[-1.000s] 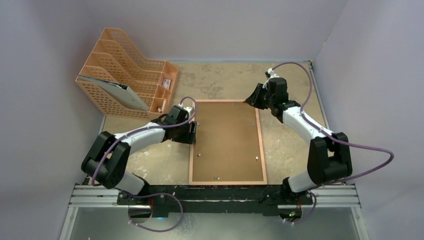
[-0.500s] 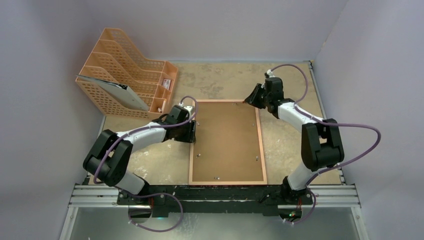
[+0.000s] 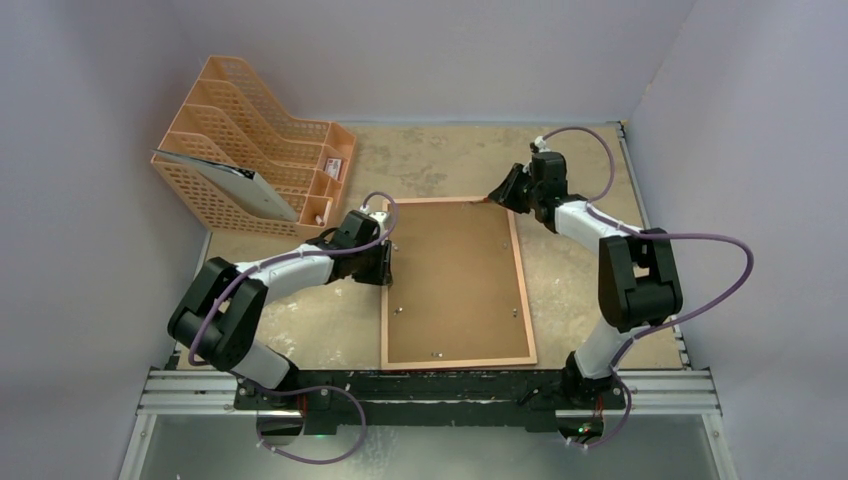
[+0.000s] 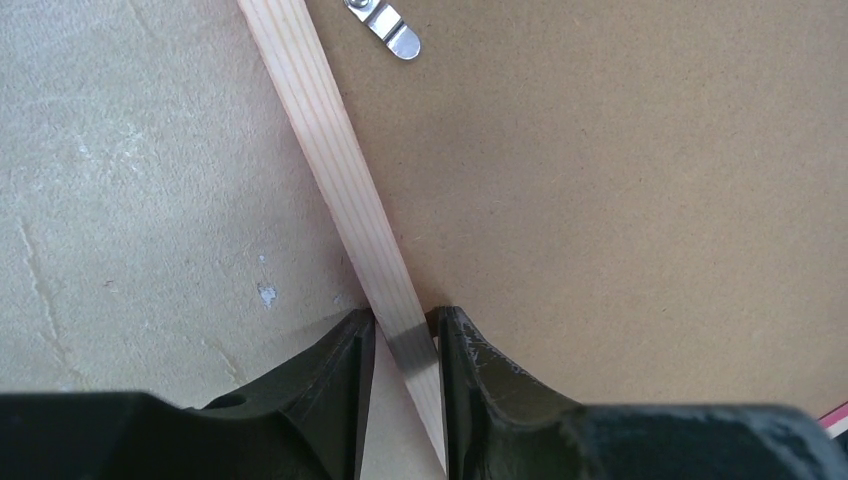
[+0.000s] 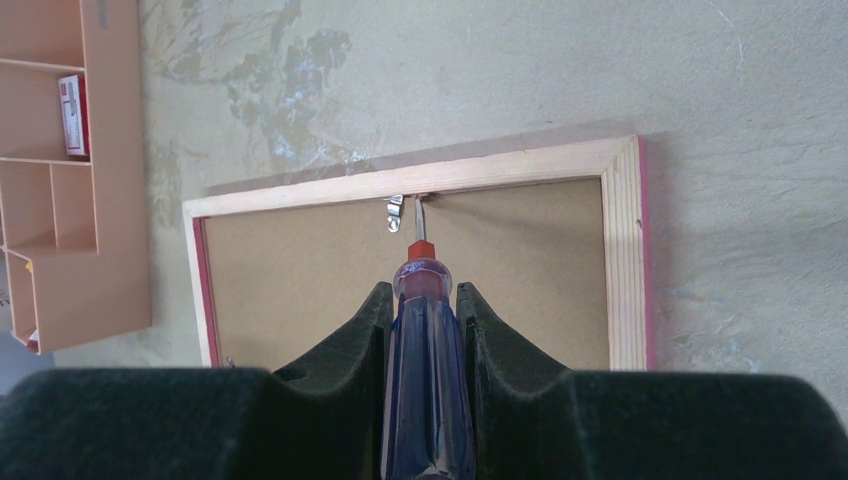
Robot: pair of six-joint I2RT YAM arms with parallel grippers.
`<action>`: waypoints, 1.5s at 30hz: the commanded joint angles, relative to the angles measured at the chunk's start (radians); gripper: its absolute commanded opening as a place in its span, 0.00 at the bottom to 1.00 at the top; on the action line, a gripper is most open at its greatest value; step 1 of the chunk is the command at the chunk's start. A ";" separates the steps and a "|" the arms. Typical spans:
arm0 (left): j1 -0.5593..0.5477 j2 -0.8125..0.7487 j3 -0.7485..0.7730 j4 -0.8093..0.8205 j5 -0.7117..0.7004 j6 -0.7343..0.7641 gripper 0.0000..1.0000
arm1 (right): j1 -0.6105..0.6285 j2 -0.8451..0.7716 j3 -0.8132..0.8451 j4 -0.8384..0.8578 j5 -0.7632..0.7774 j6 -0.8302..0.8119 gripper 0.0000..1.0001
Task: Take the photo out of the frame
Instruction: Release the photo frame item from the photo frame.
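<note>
Place: a robotics lab test cell, built for bench trials rather than for living or selling
Enclosure: plain pale lilac walls (image 3: pixel 440 60) box the table (image 3: pixel 450 150) in on the far side and on both flanks
Mounting: an aluminium rail (image 3: pixel 440 398) runs along the near edge, with the left arm (image 3: pixel 290 268) and the right arm (image 3: pixel 630 280) bolted side by side at it
Wiring: purple cables (image 3: pixel 735 270) loop openly along the arms down to their bases
Surface: the tabletop is beige, stained and scuffed
Props: an orange mesh file rack (image 3: pixel 240 140) at the far left and a pink-edged frame (image 3: pixel 523 290) lying back-up
Tool: a blue-handled screwdriver (image 5: pixel 423 350) clamped in the right gripper (image 5: pixel 422 292)
</note>
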 commanded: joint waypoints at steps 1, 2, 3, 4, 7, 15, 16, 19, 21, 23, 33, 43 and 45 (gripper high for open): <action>-0.010 0.031 -0.012 -0.027 -0.005 0.009 0.29 | -0.001 0.019 0.031 0.038 -0.041 -0.038 0.00; -0.010 0.030 -0.012 -0.027 -0.005 0.011 0.28 | -0.002 0.022 0.033 0.044 -0.045 -0.044 0.00; -0.010 0.029 -0.010 -0.027 -0.004 0.012 0.26 | -0.002 0.027 0.038 0.048 -0.050 -0.051 0.00; -0.012 0.028 -0.010 -0.026 -0.003 0.015 0.24 | -0.002 0.031 0.044 0.047 -0.053 -0.056 0.00; -0.016 0.026 -0.012 -0.024 0.000 0.018 0.19 | 0.000 0.043 0.054 0.043 -0.068 -0.062 0.00; -0.033 0.031 -0.008 -0.029 -0.010 0.029 0.14 | 0.003 0.046 0.057 0.038 -0.100 -0.078 0.00; -0.034 0.031 -0.007 -0.031 -0.014 0.029 0.13 | 0.003 0.044 0.058 0.035 -0.098 -0.079 0.00; -0.037 0.030 -0.005 -0.034 -0.018 0.031 0.11 | 0.006 0.032 0.048 0.036 -0.086 -0.080 0.00; -0.038 0.029 -0.005 -0.037 -0.021 0.031 0.10 | 0.007 0.025 0.044 0.036 -0.088 -0.079 0.00; -0.038 0.028 -0.005 -0.039 -0.024 0.032 0.09 | 0.006 0.017 0.043 0.032 -0.078 -0.077 0.00; -0.042 0.016 -0.005 -0.044 -0.023 0.035 0.07 | 0.006 0.052 0.060 0.036 -0.054 -0.061 0.00; -0.051 0.022 -0.005 -0.031 -0.012 0.046 0.05 | 0.036 0.069 0.087 0.021 -0.164 -0.134 0.00; -0.053 0.025 -0.005 -0.029 -0.012 0.048 0.05 | 0.045 0.082 0.101 0.002 -0.176 -0.155 0.00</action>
